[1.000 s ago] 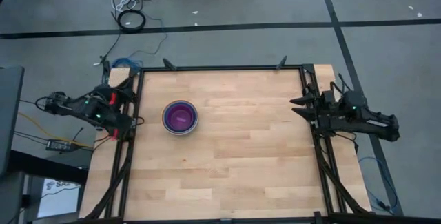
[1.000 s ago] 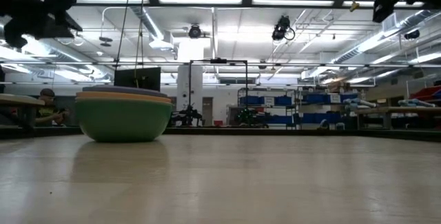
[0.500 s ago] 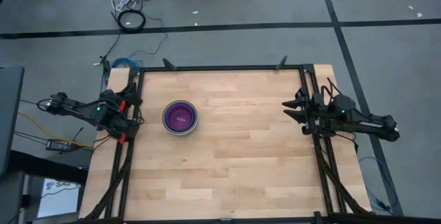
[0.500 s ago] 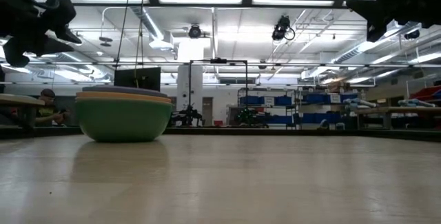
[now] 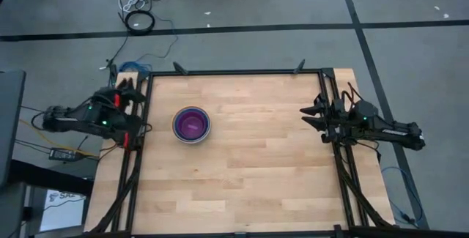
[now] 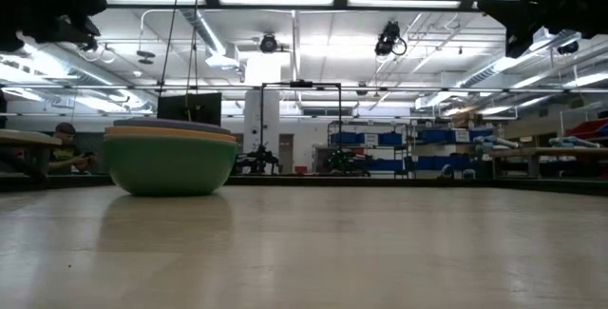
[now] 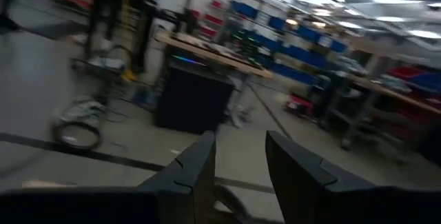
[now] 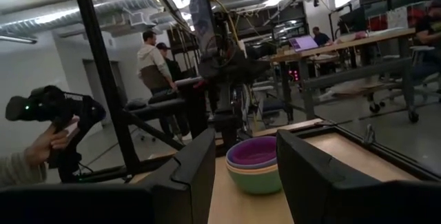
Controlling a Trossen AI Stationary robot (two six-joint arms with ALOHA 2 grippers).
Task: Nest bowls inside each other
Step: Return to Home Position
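Observation:
The bowls (image 5: 192, 124) stand nested in one stack on the left half of the wooden table. The green one (image 6: 169, 166) is outermost, with orange and grey rims above it, and the purple one (image 8: 253, 152) lies innermost. My left gripper (image 5: 130, 88) hovers open over the table's left rail, pointing toward the far edge, with nothing between its fingers (image 7: 200, 169). My right gripper (image 5: 306, 116) hovers open over the right rail and points toward the stack far across the table. Both grippers stand high above the tabletop in the low view.
Black frame rails (image 5: 327, 99) run along the table's left, right and far edges. Bare wood (image 5: 256, 165) spreads around the stack. Beyond the table, a person's hand (image 8: 49, 140) holds a dark device, and other people stand farther back.
My left gripper has swung from the stack's side toward the table's far edge and turned as it went. My right gripper has sunk a little and reached slightly toward the table's left, then kept still. The stack has stayed put.

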